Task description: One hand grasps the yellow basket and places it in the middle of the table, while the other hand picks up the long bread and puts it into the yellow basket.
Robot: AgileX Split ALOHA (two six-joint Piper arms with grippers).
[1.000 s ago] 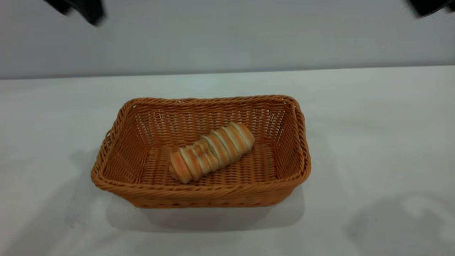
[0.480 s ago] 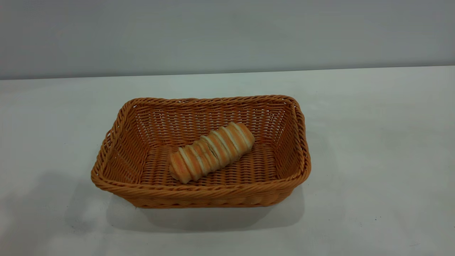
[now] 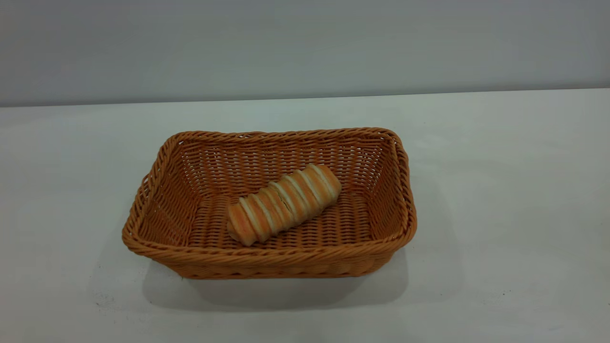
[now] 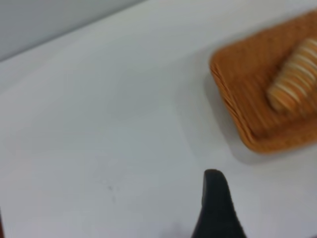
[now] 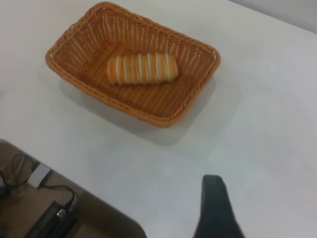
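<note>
The yellow basket (image 3: 162,171) stands in the middle of the white table (image 3: 500,200). The long bread (image 3: 283,204) lies slantwise on the basket's floor. Neither gripper shows in the exterior view. In the left wrist view the left gripper (image 4: 214,198) is high over bare table, well off from the basket (image 4: 237,94) and the bread (image 4: 292,82). In the right wrist view the right gripper (image 5: 214,203) is also raised over bare table, away from the basket (image 5: 64,54) and the bread (image 5: 142,68). Both hold nothing that I can see.
A grey wall (image 3: 305,47) runs behind the table's far edge. The right wrist view shows the table's edge with a brown floor, cables and a small white box (image 5: 38,174) beyond it.
One second ago both arms' dark tips showed at the exterior view's top corners; they have left that view. Their shadows on the table have faded. Basket and bread have not moved.
</note>
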